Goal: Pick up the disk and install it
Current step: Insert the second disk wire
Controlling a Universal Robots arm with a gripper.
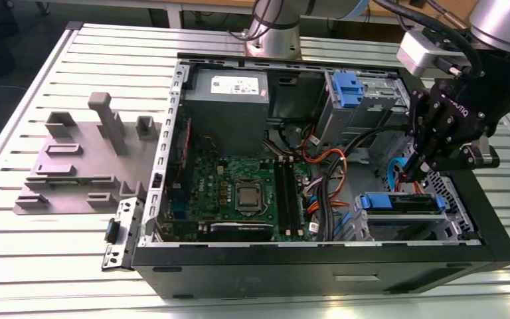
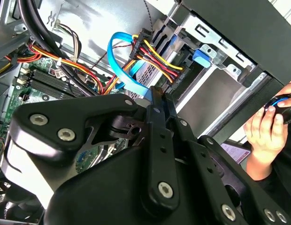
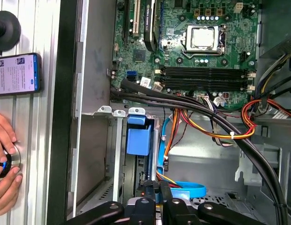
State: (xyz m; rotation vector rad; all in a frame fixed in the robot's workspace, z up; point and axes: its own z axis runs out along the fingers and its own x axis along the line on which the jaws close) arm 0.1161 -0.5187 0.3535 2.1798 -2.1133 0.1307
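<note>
Two fingers [image 2: 156,105] nearly closed, near seated disk [image 1: 401,203]

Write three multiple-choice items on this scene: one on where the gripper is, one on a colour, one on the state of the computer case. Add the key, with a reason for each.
1. Where is the gripper relative to the computer case?
A. Outside it, at the exterior view's left.
B. Reaching into it, at the exterior view's right.
C. Underneath it.

2. What colour is the flat cable looping beside the gripper in the second wrist view?
A. Green.
B. White.
C. Light blue.

3. How is the case?
A. Side open, motherboard exposed.
B. Shut, with its panel on.
C. Wrapped in a cover.

Key: 1 B, the gripper hangs within the case walls on that side. 2 C, the looping ribbon is plainly light blue. 3 A, the board shows from above in the exterior view.
</note>
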